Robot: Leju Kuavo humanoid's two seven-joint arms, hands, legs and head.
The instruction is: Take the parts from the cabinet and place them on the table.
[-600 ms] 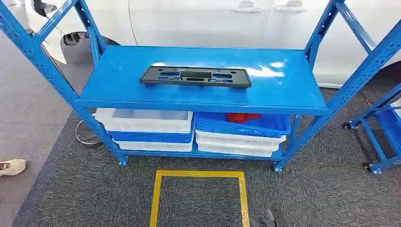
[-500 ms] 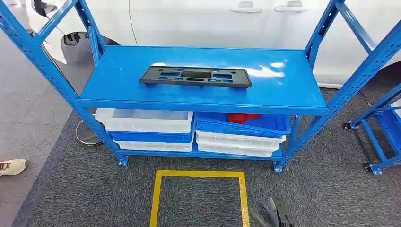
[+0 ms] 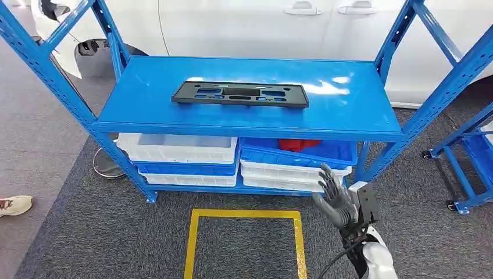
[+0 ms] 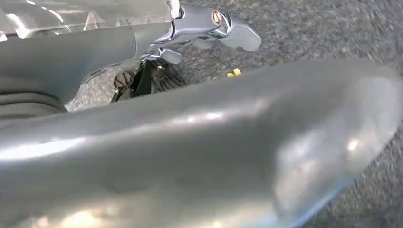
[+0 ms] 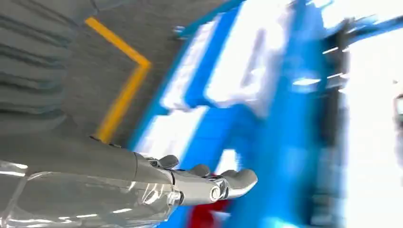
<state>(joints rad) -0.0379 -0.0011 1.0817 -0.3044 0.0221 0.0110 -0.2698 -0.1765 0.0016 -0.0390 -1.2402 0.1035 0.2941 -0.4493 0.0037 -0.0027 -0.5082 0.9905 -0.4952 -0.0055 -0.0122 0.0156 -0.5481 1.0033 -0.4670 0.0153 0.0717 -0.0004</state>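
A blue steel cabinet (image 3: 372, 125) fills the upper half of the head view, with a white car (image 3: 261, 26) parked right behind it along the top of the frame. On the cabinet's top shelf, left of centre, a flat black part (image 3: 239, 94) with slotted cut-outs lies flat — nothing rests on it or touches it. Below, white bins (image 3: 177, 150) and blue bins (image 3: 299, 154) are stacked on the lower shelf; something red (image 3: 297, 143) sits in the upper blue one. A yellow taped square (image 3: 244, 232) marks the grey carpet at bottom centre, a shoe (image 3: 14, 204) shows at the left edge, and a blue wheeled cart (image 3: 465, 157) stands at the right.

The right hand (image 3: 336, 197) is raised at the lower right, in front of the lower bins, palm toward the cabinet — fingers spread apart and holding nothing. In the left wrist view, the left hand (image 4: 209, 26) hangs over the carpet; whether its fingers are spread or curled cannot be told.
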